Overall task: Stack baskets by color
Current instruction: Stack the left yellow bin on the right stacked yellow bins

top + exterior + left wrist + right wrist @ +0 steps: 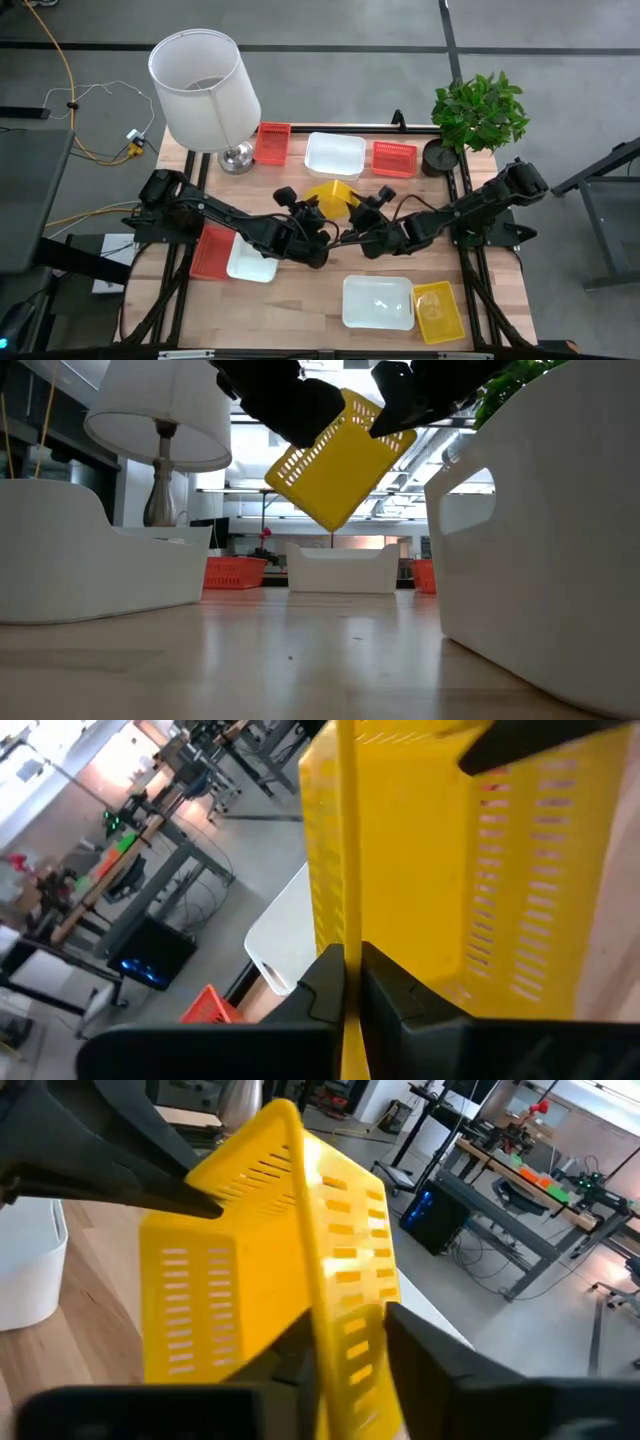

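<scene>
Progress is at an early-to-middle stage, by the look of the wooden surface (pixel 300 300); no colour is yet fully stacked.

Item in hand: one yellow mesh-sided plastic basket (pixel 334 196), lifted clear of the surface near its middle and tilted, as the low view confirms; the left claw (pixel 350 982) is clamped together on its rim; the right claw (pixel 345 1342) straddles the rim at the opposite side, its fingers close about the wall, though whether they have fully gripped cannot be told; a hand-over between arms seems likely.

Yellow: a second yellow mesh basket (pixel 436 310) lies at the near right, just beside a smooth white plastic basket (pixel 378 301); whether it holds a third yellow inside is unclear from above.

Red: one red mesh basket (pixel 272 143) by the lamp, another (pixel 394 158) at the far right, a third (pixel 211 250) at the left, partly under the left arm; all well apart, none stacked.

White: one white basket (pixel 334 154) at the far middle, another (pixel 252 262) touching the left red one; unstacked.

Remaining: seating the lifted yellow into its mate, then all red and white.
</scene>
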`<state>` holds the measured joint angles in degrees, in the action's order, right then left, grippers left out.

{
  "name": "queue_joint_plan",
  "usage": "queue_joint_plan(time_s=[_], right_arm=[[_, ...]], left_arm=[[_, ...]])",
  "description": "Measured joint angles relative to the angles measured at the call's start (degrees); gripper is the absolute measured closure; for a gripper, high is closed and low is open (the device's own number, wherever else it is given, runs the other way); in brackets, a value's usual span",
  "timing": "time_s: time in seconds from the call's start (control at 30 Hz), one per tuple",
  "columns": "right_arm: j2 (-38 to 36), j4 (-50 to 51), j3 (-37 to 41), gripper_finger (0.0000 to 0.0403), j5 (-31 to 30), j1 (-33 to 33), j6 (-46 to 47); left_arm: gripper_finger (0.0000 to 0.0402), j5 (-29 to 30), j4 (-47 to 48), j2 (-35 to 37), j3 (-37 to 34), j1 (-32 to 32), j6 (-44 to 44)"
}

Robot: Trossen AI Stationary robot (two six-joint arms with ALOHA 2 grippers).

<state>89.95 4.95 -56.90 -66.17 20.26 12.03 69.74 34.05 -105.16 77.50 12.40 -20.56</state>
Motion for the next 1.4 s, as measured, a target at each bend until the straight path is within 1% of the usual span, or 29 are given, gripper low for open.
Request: queue_joint_plan(time_s=[0.07, 0.1, 0.2, 0.27, 0.37, 0.5, 0.6, 0.73, 0.83, 0.93, 1.0, 1.07, 1.17, 1.27, 1.33, 1.4], right_arm=[[0.0, 0.2, 0.0, 0.0380, -0.5, 0.0, -0.3], [0.0, 0.2, 0.0, 0.0390, -0.9, 0.0, -0.6], [0.0, 0.3, 0.0, 0.0386, -2.8, 0.0, -0.8], [-0.5, 0.4, 0.0, 0.0392, -4.2, 0.1, -2.6], [-1.9, 0.5, 0.0, 0.0400, -4.9, 0.0, -6.2], [-5.4, 3.5, 0.0, 0.0402, -5.1, 0.0, -7.9], [-8.0, 10.0, 0.0, 0.0402, -4.9, 0.0, -4.5], [-10.3, 20.6, 0.0, 0.0402, -4.1, 0.0, 4.7], [-10.8, 28.6, 0.0, 0.0403, -2.1, 0.0, 10.2], [-11.9, 34.8, 0.0, 0.0403, 3.9, 0.8, 12.7], [-12.9, 38.1, -0.1, 0.0403, 9.3, 1.9, 13.6], [-13.9, 41.8, -1.5, 0.0403, 14.1, 3.3, 15.0], [-14.9, 49.9, -6.6, 0.0403, 19.0, 5.9, 18.4], [-15.0, 59.1, -13.5, 0.0403, 24.1, 9.2, 22.3], [-15.0, 63.5, -17.8, 0.0403, 29.5, 11.0, 25.5], [-15.1, 67.2, -20.9, 0.0403, 36.9, 12.3, 29.2]], left_arm=[[0.0396, -0.3, -1.4, 0.0, 0.0, 0.0, 2.8], [0.0393, -0.8, -2.3, 0.0, 0.0, 0.0, 4.3], [0.0376, -2.7, -4.1, 0.3, 0.6, 0.0, 9.6], [0.0359, -4.0, -4.1, 0.5, 2.0, 0.0, 12.0], [0.0326, -5.4, -4.1, 0.7, 4.1, 0.3, 15.7], [0.0281, -5.1, -3.4, 1.3, 7.8, 1.6, 21.6], [0.0256, -5.9, -2.1, 2.1, 10.1, 3.6, 26.1], [0.0239, -6.3, -2.0, 4.7, 11.5, 7.5, 30.7], [0.0236, -6.6, -0.3, 8.1, 11.5, 10.9, 30.1], [0.0237, -8.2, 2.4, 13.0, 10.2, 14.4, 24.7], [0.0238, -10.0, 3.0, 16.7, 7.4, 16.8, 21.5], [0.0239, -11.4, 1.7, 20.1, 3.8, 18.9, 19.4], [0.0238, -11.2, -3.1, 24.9, -2.9, 22.0, 17.0], [0.0239, -10.2, -11.2, 28.5, -10.4, 24.7, 16.7], [0.0239, -10.0, -16.4, 30.2, -15.2, 26.0, 16.7], [0.0238, -9.9, -21.5, 31.3, -19.2, 27.1, 16.7]])
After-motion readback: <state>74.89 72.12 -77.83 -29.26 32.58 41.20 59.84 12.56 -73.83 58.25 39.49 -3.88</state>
